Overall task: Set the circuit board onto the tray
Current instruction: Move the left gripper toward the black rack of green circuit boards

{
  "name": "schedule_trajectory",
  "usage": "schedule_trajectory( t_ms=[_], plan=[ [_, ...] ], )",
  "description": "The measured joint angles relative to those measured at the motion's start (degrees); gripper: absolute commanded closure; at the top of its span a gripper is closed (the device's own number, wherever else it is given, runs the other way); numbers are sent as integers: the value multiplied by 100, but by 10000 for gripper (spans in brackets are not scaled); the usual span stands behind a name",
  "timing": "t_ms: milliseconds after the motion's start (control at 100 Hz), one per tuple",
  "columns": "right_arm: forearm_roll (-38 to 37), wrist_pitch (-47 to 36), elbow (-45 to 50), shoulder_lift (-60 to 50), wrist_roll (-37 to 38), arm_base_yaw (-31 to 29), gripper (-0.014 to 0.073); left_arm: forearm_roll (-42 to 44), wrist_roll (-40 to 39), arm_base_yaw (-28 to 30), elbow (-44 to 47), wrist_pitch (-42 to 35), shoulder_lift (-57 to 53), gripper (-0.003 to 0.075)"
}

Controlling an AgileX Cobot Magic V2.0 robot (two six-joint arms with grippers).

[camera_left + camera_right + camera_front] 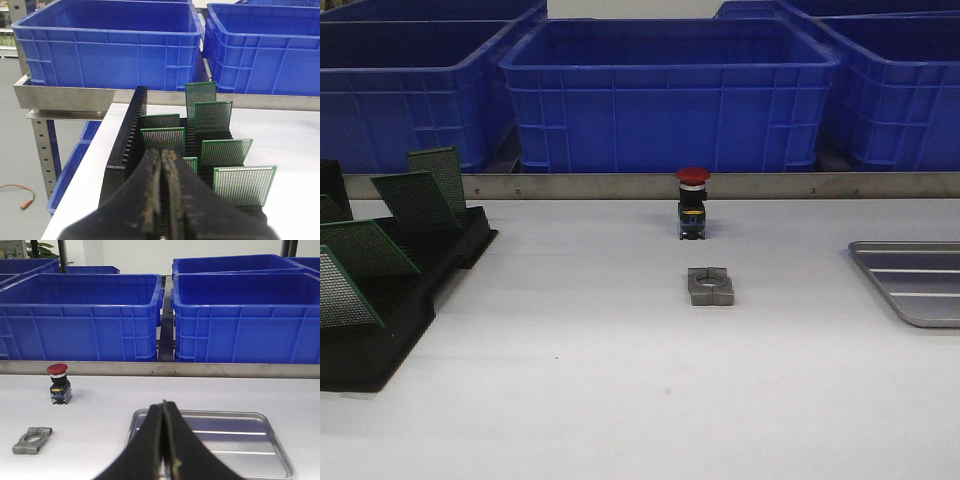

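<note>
While our left gripper (166, 156) is held level and closed, short of the black rack (131, 131) of circuit boards (213, 116) (all still slotted upright), our right gripper (164, 407), likewise closed and empty-handed, is held level short of the tray (250, 418).

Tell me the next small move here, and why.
Probably open the left gripper and ease it toward a circuit board in the rack. Its jaws are shut and empty, the boards stand upright in the rack's slots, and the tray holds nothing.
</note>
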Motion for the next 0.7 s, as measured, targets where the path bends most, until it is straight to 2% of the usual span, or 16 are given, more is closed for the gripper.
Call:
schedule_trajectory(
  t_ms=[410,700],
  plan=[
    [0,0,0,0,0,0,654,0,0,0,0,-79,0,741],
    [0,0,0,0,0,0,654,34,0,0,0,-1189,0,741]
  ],
)
